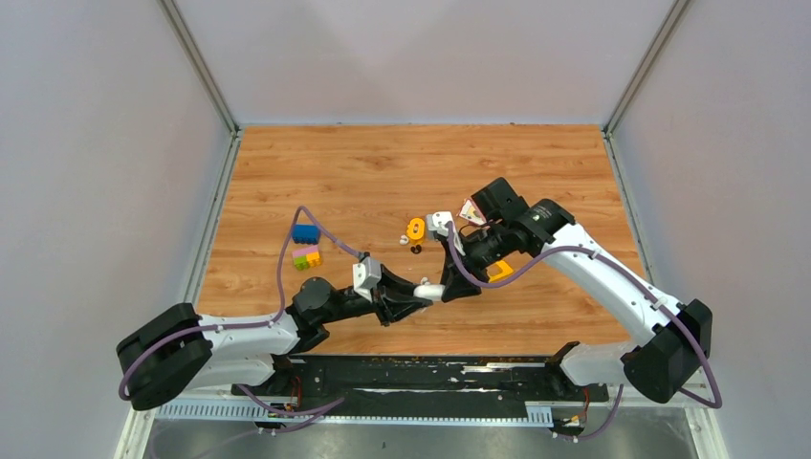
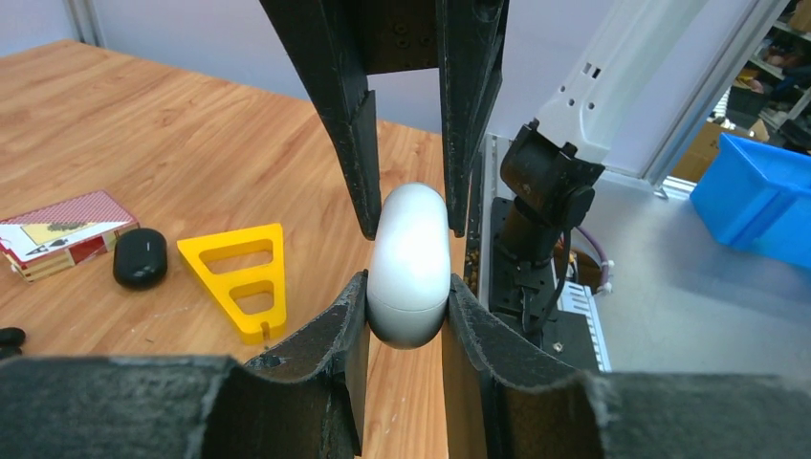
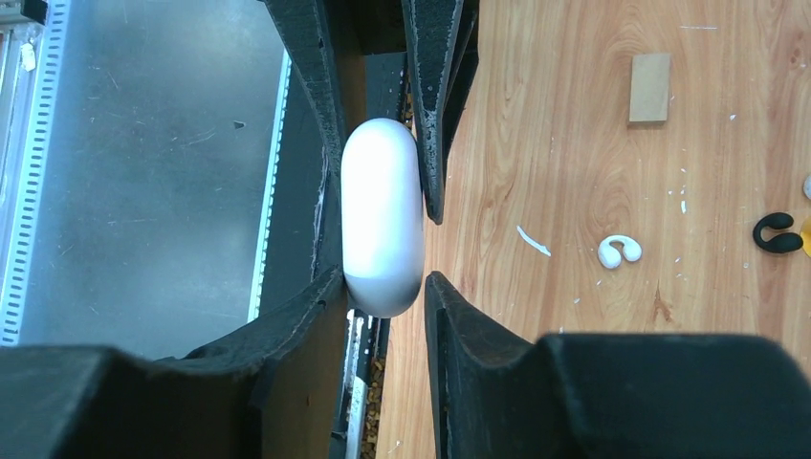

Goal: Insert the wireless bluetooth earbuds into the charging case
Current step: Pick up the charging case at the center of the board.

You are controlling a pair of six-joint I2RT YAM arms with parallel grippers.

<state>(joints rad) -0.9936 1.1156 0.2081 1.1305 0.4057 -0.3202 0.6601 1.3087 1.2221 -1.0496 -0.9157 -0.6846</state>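
A white, pill-shaped charging case [image 2: 409, 277] fills the nearest part of both wrist views, held in the air between two tools that meet from opposite sides. The left tool [image 2: 411, 234] is clamped firmly on it. The right tool [image 3: 381, 191] has its pads part open around the case and does not grip it yet. The case looks closed, so the step in hand is probably getting the lid open. That likely goes best if one tool holds its half steady while the other eases its half away around the hinge. Neither should pinch across the join or twist the smooth, slippery shell loose. On the wooden worktop [image 3: 574, 143] beside the right tool, well apart from it, lies a white earbud [image 3: 620, 251]. A black earbud [image 3: 777, 232] lies farther out, and a tan block [image 3: 650, 88] beyond. Beside the left tool lies a yellow triangle [image 2: 244, 277]. No earbud is seated in the case yet.
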